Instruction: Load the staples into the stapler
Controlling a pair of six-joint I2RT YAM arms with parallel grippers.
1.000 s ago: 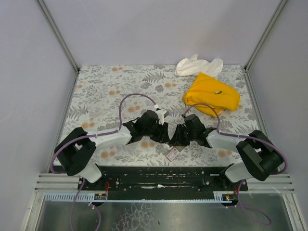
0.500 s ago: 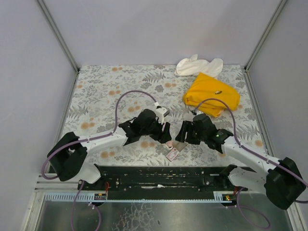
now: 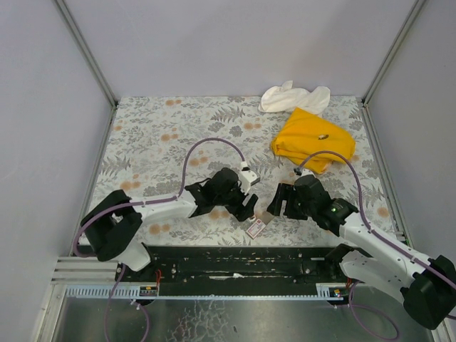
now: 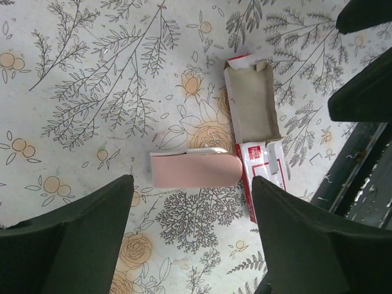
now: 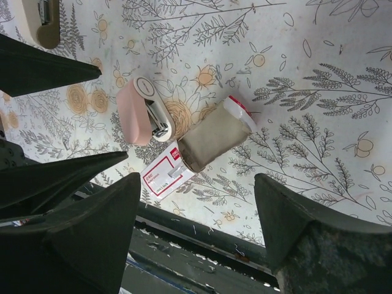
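The pink stapler (image 4: 195,169) lies shut on its side on the flowered table, also in the right wrist view (image 5: 135,111). Touching its end is the staples box: a tan inner piece (image 4: 252,101) slid out of a white, red-edged label sleeve (image 4: 264,170). From above the box (image 3: 255,228) lies near the table's front edge. My left gripper (image 4: 191,197) hangs open just over the stapler, its fingers wide on both sides. My right gripper (image 5: 197,184) is open above the box (image 5: 211,142), holding nothing. In the top view the two grippers (image 3: 246,204) (image 3: 276,204) face each other.
A yellow cloth (image 3: 313,139) and a white cloth (image 3: 293,96) lie at the back right. The black base rail (image 3: 242,260) runs along the near edge, right beside the box (image 5: 202,239). The left gripper's fingers (image 5: 55,67) reach into the right wrist view.
Both grippers have opened wide and drawn slightly apart. The right arm has swung outward and lifted its gripper a little. The stapler and box lie free on the table.
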